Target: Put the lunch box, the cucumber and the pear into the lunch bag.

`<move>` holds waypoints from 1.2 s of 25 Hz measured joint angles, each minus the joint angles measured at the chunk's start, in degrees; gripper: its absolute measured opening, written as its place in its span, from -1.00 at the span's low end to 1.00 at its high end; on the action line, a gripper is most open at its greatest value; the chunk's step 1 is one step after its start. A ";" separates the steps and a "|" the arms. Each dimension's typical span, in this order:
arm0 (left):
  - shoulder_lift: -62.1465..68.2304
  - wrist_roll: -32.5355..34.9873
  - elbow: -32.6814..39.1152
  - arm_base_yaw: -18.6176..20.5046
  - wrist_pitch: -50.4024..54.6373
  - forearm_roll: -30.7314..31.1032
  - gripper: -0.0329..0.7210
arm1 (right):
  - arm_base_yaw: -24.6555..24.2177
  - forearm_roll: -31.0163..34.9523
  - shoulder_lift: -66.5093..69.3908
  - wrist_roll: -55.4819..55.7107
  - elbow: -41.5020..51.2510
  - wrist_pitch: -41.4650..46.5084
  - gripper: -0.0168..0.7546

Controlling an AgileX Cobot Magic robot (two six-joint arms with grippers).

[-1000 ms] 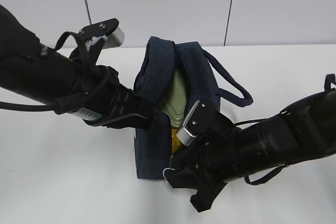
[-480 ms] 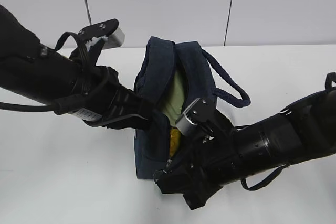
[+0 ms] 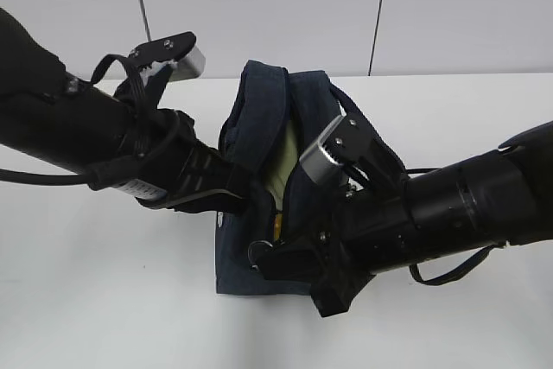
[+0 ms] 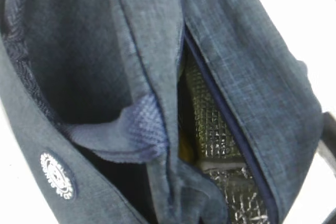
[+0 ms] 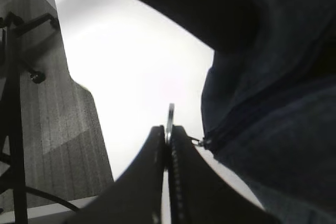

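The navy lunch bag point(image 3: 259, 118) lies in the middle of the table, its zipper partly open. The lunch box's pale green lid point(image 3: 282, 164) shows through the gap, with a sliver of the yellow pear point(image 3: 276, 226) below it. The cucumber is hidden. My left gripper point(image 3: 238, 194) is pinched on the bag's left edge; the left wrist view shows bunched bag fabric point(image 4: 157, 77), silver lining point(image 4: 210, 124) and a yellow patch point(image 4: 186, 148), and its fingers are hidden. My right gripper point(image 3: 263, 252) is shut on the metal ring pull point(image 5: 170, 116) at the bag's near end, next to the zipper point(image 5: 236, 124).
The bag's loop handle point(image 3: 367, 131) lies under my right arm. The white table point(image 3: 104, 300) reaches left and right of the bag. In the right wrist view the table edge point(image 5: 100, 129) drops to a grey floor with a black stand point(image 5: 16, 77).
My right gripper has risen with the ring pull. The opening is narrower and less of the green lid shows. The left arm has not moved.
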 joint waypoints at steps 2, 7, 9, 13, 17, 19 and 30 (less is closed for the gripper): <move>0.00 0.00 0.00 0.00 0.00 0.07 -0.88 | 0.00 0.00 -1.41 0.09 0.00 -0.51 -0.96; 0.00 0.00 0.00 0.00 -0.05 0.07 -0.88 | 0.00 -0.12 -4.01 0.13 0.00 -2.61 -0.96; 0.00 0.00 0.00 0.00 -0.05 0.07 -0.88 | 0.00 -0.12 -5.16 0.13 0.10 -3.25 -0.96; 0.00 0.00 0.00 0.00 -0.05 0.07 -0.88 | 0.00 0.46 -6.66 0.13 0.10 -3.63 -0.96; 0.00 0.00 0.00 0.00 -0.05 0.43 -0.88 | 0.00 1.28 -8.11 0.13 -0.61 -4.60 -0.96; 0.00 0.00 0.00 0.00 -0.11 0.85 -0.88 | 0.00 1.36 -8.10 0.13 -1.72 -5.39 -0.96; 0.00 0.00 -0.38 0.00 -0.89 1.15 -0.88 | 0.09 1.30 -8.10 0.13 -6.87 -10.50 -0.96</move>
